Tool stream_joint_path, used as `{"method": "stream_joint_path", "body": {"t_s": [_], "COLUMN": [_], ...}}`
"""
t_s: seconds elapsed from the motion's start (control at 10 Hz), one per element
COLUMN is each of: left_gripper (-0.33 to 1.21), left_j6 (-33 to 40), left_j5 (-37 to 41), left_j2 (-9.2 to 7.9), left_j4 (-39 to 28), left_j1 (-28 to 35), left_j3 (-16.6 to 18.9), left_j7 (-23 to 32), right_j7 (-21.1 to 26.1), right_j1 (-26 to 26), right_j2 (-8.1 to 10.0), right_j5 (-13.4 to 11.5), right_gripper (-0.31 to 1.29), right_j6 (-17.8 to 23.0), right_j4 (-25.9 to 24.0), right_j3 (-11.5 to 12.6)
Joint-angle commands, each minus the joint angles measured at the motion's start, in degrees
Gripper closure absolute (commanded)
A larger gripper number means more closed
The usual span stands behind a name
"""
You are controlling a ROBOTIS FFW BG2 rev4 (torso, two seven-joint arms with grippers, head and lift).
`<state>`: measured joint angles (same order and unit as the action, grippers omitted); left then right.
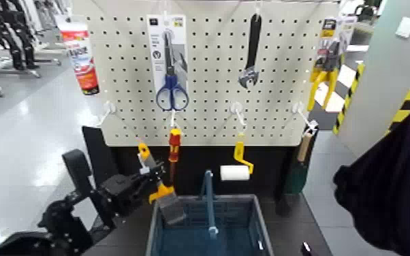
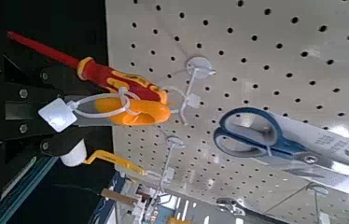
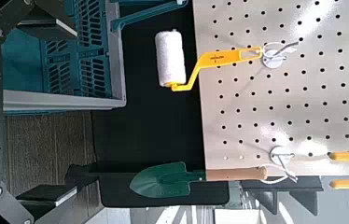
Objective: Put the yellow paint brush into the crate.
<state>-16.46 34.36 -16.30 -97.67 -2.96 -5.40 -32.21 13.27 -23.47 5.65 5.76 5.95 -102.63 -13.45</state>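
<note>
In the head view my left gripper (image 1: 153, 182) is shut on the yellow paint brush (image 1: 161, 195), gripping its orange-yellow handle. The brush is off the pegboard and tilted, with its grey bristle head (image 1: 174, 212) hanging over the left rear corner of the blue-grey crate (image 1: 154, 233). The crate's upright blue handle (image 1: 209, 201) stands just to the right of the bristles. The left wrist view shows the orange end of the brush handle (image 2: 140, 112) close up. The right wrist view shows the crate (image 3: 61, 61) from the side. My right gripper (image 3: 19, 112) is open and empty, off to the crate's right.
The pegboard (image 1: 208, 116) behind the crate holds a red screwdriver (image 1: 174, 146), blue scissors (image 1: 172, 92), a wrench (image 1: 252, 54), yellow pliers (image 1: 323, 75), a yellow-handled white roller (image 1: 235, 172) and a wooden-handled dark-green trowel (image 1: 296, 173). A dark garment (image 1: 391, 184) fills the right edge.
</note>
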Motion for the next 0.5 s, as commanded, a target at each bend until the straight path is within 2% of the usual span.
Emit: {"method": "stream_joint_path", "body": {"t_s": [0.1,0.3,0.5], "left_gripper": [1.2,1.2,1.2], "left_j6": [2.3,3.1,3.8], "left_j5": [-0.3,-0.7,-0.3], "left_j2": [0.83,1.8,1.8], "left_j4": [4.3,7.8,10.7], "left_j1": [-1.1,-2.8,-3.5], "left_j3": [-2.9,-5.3,-8.0], "left_j7": [-0.2,-1.1,-1.2], "right_j7": [0.0,0.0,0.0], "right_j1": [0.0,0.1,0.2], "right_j2": [-0.02,0.06,0.06], "right_j5": [0.3,0.5,0.7], "right_gripper": [0.14,0.14,0.14], "right_j6": [0.4,0.8,1.3], "right_j4": [0.2,0.5,0.7], "right_j3": [0.1,-0.1,-0.1]}}
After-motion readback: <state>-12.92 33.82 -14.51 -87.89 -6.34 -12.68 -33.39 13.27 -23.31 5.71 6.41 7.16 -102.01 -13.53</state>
